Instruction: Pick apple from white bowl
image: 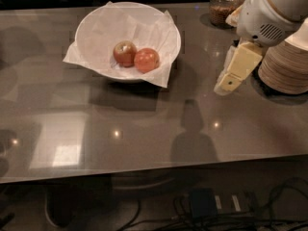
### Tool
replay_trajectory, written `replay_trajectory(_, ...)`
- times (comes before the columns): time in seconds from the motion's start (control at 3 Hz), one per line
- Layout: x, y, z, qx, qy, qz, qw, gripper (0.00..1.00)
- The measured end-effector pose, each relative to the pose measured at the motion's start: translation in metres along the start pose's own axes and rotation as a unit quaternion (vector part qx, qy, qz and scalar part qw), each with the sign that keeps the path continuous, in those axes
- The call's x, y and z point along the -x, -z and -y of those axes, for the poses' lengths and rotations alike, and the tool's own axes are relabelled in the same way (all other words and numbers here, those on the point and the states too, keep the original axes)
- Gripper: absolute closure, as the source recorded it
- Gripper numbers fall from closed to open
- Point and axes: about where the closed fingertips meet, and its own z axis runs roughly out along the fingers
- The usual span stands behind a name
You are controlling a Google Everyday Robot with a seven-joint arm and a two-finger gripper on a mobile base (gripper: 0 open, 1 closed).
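desk (144,143): carries all | white bowl (96,20): far side, paper-lined, cradles fruit so it can't roll | plates (284,71): stacked at right edge | gripper (225,86): angled down over desk beside plates, well apart from bowl, likely approaching; it is fully open | apple (146,59): in bowl, touching darker apple (124,53)

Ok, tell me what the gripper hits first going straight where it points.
Probably the table. The gripper hangs right of the white bowl, angled down and left, so it would land just below its tip, short of the bowl, though depth is unclear.
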Motion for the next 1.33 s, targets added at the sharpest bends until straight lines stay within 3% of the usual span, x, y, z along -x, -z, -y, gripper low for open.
replay_trajectory(0.67,0.058,-0.051,0.059,-0.034,-0.024,0.058,0.9974,0.00)
replay_trajectory(1.33,0.123,-0.104,0.097,-0.037,-0.016,0.114,0.9927,0.00)
